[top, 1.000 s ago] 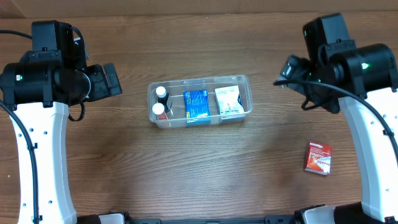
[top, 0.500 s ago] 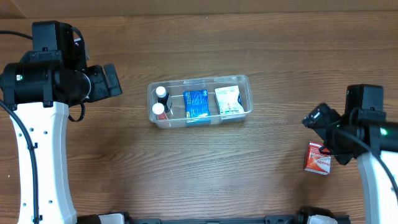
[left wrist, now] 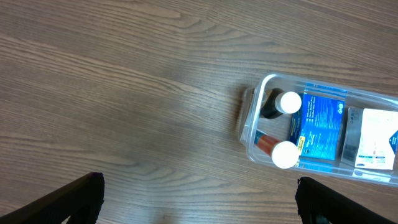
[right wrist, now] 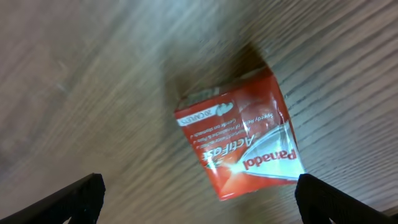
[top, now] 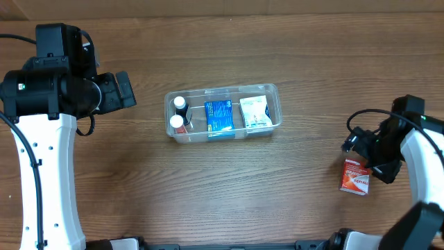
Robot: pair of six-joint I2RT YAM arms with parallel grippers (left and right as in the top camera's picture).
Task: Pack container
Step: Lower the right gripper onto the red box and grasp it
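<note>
The clear plastic container (top: 274, 92) stands mid-table. It holds two white-capped bottles (top: 179, 113), a blue box (top: 220, 117) and a white packet (top: 254, 112); it also shows in the left wrist view (left wrist: 252, 127). A red Panadol box (top: 355, 178) lies flat on the table at the right, and sits mid-view in the right wrist view (right wrist: 242, 142). My right gripper (right wrist: 199, 202) is open and hovers just above the red box, empty. My left gripper (left wrist: 199, 202) is open and empty over bare wood, left of the container.
The wooden table (top: 222, 187) spreads all round the container. My left arm (top: 41, 139) stands at the left edge, my right arm (top: 423, 160) at the right edge beside the red box.
My right arm has swung from the upper right, beside the container, down to the red box and lowered over it. The left arm has not moved.
</note>
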